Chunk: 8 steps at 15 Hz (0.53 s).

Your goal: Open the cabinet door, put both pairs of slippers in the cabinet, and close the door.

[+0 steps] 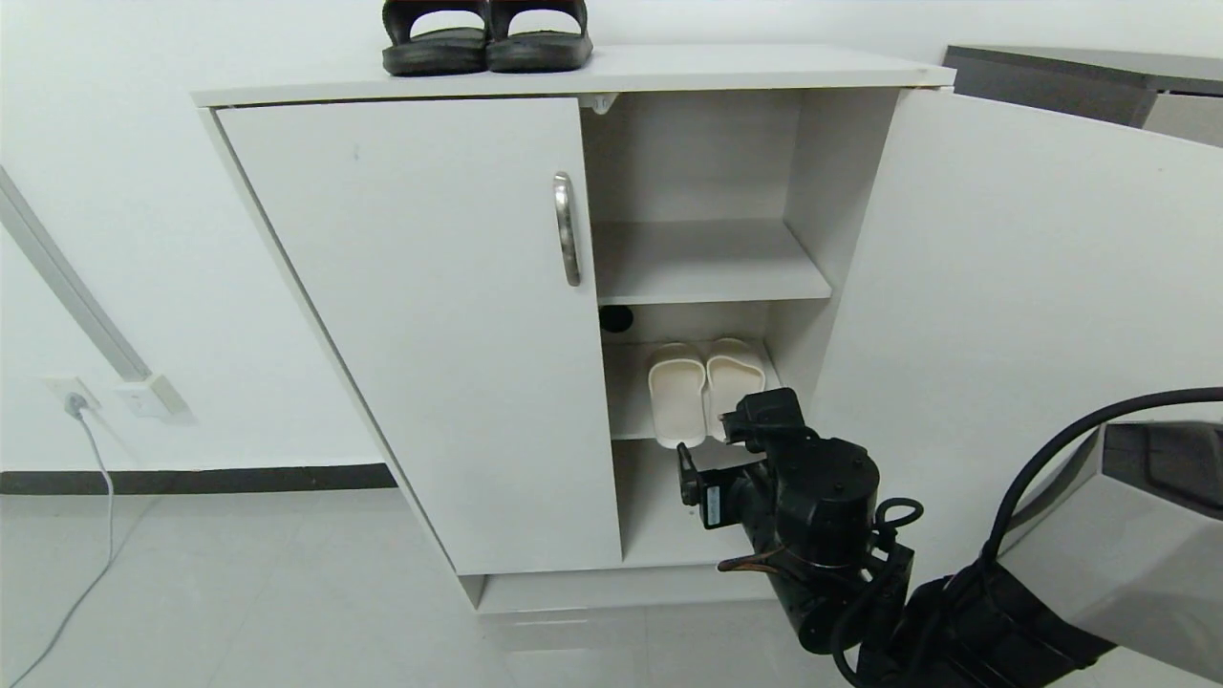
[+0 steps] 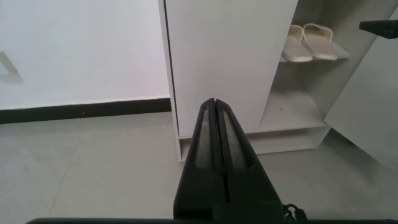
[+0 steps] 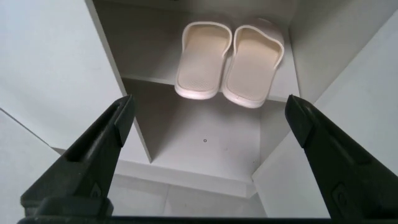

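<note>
The right gripper [image 3: 210, 107] is held wide, with nothing between its fingers, low at centre-right of the head view, just before the open half of the cabinet [image 1: 764, 65]. Straight ahead of it, the white slippers [image 1: 705, 390] are seen on a lower shelf at mid-frame, side by side and touching, their long axes running front to back. That pair is judged as placed. The black slippers [image 1: 487, 36] are set on the cabinet top at the upper edge of the frame, left of centre, above the shut left door [image 1: 411, 315]. They lie up and to the left of the right gripper, long axes also front to back. The left gripper [image 2: 213, 106] is pressed closed and empty, farther back from the cabinet, so the right arm is judged nearer. The right door [image 1: 1003, 287] is swung open.
</note>
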### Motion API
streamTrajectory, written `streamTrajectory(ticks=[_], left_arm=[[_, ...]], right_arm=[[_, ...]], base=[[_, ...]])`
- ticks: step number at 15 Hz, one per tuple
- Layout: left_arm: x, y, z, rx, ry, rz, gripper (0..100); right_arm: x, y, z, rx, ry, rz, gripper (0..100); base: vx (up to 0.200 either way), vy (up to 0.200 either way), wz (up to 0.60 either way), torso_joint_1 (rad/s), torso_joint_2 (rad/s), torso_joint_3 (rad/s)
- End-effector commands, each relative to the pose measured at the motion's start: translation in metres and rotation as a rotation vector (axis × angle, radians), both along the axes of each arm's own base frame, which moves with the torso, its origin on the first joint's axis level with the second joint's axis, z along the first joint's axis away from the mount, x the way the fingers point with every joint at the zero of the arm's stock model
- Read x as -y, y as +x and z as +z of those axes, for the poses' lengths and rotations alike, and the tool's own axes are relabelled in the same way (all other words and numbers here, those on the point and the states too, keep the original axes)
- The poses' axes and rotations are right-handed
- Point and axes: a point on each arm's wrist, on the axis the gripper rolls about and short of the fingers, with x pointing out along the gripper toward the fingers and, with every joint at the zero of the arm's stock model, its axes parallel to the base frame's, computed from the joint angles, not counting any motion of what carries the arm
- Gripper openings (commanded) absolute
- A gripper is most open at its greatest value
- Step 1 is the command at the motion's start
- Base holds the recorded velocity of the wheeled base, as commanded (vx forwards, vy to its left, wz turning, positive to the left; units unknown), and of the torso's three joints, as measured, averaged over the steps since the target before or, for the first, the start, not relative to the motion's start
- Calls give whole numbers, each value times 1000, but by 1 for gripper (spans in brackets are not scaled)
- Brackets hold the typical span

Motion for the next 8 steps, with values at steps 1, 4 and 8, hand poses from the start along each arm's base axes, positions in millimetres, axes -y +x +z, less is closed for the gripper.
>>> streamTrajectory(ticks=[1, 4, 8], left_arm=[[0, 0, 0, -2, 0, 1, 0], [0, 0, 0, -2, -2, 1, 0], [0, 0, 0, -2, -2, 1, 0]], right_arm=[[1, -2, -1, -3, -4, 3, 100], [3, -3, -3, -9, -10, 10, 100], [4, -5, -5, -8, -11, 26, 100]], base=[[0, 0, 0, 0, 0, 0], [0, 0, 0, 0, 0, 0], [0, 100, 0, 1, 1, 1]])
